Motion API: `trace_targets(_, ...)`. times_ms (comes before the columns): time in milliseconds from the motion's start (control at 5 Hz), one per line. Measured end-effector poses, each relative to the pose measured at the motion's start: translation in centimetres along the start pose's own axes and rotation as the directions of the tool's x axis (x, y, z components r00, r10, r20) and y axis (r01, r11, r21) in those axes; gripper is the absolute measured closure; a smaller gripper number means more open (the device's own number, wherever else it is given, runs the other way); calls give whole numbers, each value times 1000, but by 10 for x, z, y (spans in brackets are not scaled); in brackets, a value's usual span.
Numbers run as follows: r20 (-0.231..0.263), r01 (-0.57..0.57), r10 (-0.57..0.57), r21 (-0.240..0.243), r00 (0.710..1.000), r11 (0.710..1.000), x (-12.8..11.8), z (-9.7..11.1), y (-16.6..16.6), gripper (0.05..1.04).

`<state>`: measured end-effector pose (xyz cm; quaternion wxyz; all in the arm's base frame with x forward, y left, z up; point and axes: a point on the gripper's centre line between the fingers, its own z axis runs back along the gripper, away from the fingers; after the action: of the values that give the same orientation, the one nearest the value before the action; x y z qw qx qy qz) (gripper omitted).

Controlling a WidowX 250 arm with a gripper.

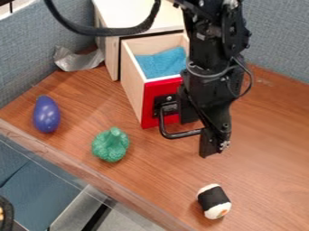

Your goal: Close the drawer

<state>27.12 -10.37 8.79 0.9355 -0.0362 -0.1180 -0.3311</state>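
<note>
Drawer stood open, far side, left of centre, blue cloth inside. My gripper was by the right end of the handle; couldn't tell if clenched or released. Pushing off-centre there risked skewing and jamming the drawer, or slipping past the handle

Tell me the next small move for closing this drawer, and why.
Probably nudge the pincer away from the cabinet, toward the front right, clear of the handle: the drawer juts out, exposing blue cloth inside, and the pincer sits right by the handle.
</note>
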Motion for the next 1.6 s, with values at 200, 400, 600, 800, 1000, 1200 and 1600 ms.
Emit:
trace_targets(200,7,23,-22,-23,1000,999,11,-7,-9,83)
trace_targets(400,3,37,-36,-29,999,999,18,-18,-16,83)
trace_targets(600,-9,64,-64,-16,998,998,26,-31,-21,83)
trace_targets(800,-9,51,-51,15,999,999,28,-41,-18,83)
trace_targets(1000,-14,36,-35,85,999,996,26,-53,-23,83)
trace_targets(1200,-25,40,-38,114,999,993,25,-62,-19,83)
trace_targets(1600,-32,15,-11,132,999,991,21,-69,-6,83)
